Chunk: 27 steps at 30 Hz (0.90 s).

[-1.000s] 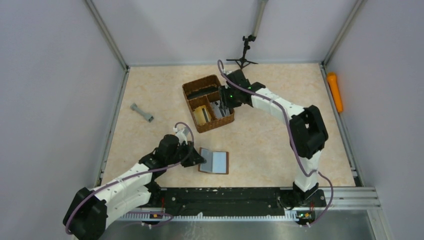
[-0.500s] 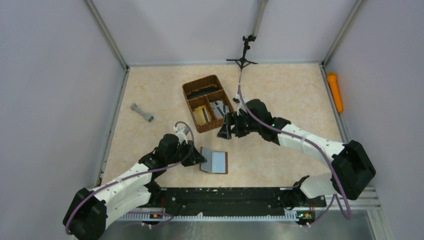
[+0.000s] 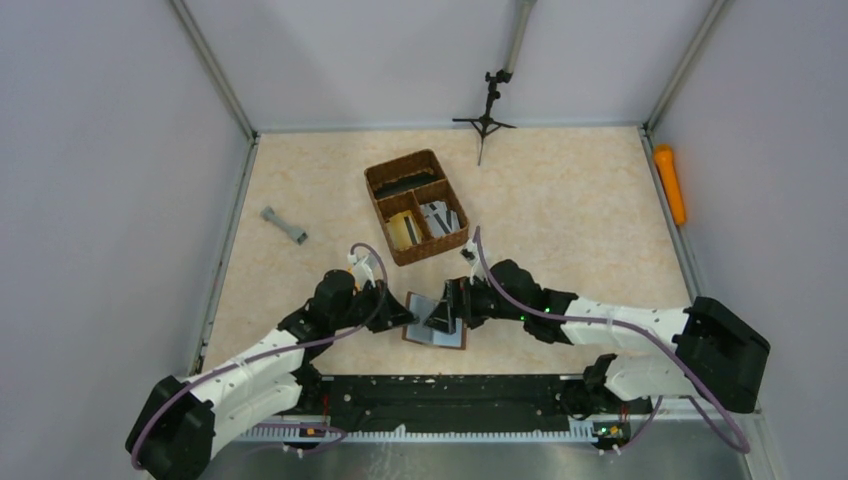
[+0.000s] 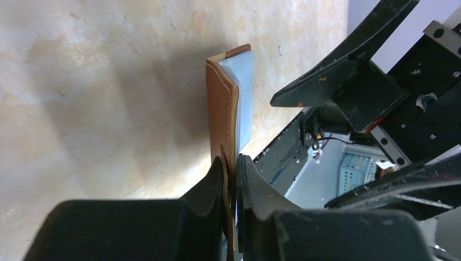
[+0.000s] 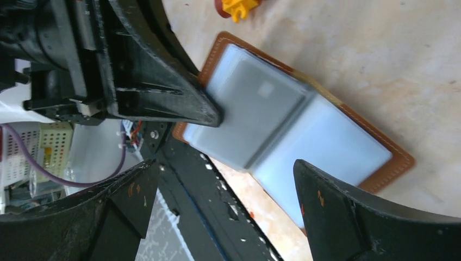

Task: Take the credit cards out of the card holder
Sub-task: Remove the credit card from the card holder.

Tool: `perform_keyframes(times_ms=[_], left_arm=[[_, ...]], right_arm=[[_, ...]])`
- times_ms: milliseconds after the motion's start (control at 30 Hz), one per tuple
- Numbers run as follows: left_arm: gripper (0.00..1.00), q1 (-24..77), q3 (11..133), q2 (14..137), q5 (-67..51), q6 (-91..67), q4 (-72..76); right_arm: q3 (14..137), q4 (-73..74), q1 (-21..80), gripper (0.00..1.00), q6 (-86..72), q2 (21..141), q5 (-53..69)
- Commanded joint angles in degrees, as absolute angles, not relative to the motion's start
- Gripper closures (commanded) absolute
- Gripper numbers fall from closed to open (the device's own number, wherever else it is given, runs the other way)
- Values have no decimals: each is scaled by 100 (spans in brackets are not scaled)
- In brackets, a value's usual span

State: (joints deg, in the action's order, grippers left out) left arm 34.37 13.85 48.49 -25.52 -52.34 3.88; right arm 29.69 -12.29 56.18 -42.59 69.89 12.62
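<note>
The card holder (image 5: 304, 130) was held open above the table (image 3: 560, 200), low and centre in the overhead view, with its grey-silver inside facing up. My left gripper (image 4: 235, 163) pinched its left edge, the leather clamped between the fingers. My right gripper (image 3: 441, 316) hung just above it, jaws spread wide. The woven basket (image 3: 372, 180) sat further up the frame, apart.

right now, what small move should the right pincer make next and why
Probably lower the right pincer onto the grey card and close on its edge. It hangs wide open above the card holder, which is held open in the air with its grey inside up, while the left pincer clamps one brown edge, so a pull should not drag it.
</note>
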Motion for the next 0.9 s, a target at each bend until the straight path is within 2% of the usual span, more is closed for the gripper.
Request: perform_keyframes(times_ms=[0, 200, 300, 533, 700, 867], left_arm=[[94, 3422, 1071, 4798, -2929, -5826, 1585], [94, 3423, 826, 4816, -3135, -6315, 2461], [94, 3426, 817, 4797, -3173, -6403, 2627], [93, 3427, 785, 4723, -3178, -6569, 2918], [93, 3421, 743, 4825, -3342, -6807, 3384], [91, 3421, 654, 4917, -3461, -7034, 3843]], right_arm=[[2936, -2177, 5940, 4, -4554, 7075, 890], [3068, -1977, 6078, 5, -4546, 7195, 653], [3168, -1795, 6123, 9, -4495, 7277, 572], [3390, -1309, 6370, 9, -4336, 7339, 169], [3392, -1318, 6390, 32, -4335, 7322, 142], [3408, -1283, 6419, 37, -4333, 7283, 101]])
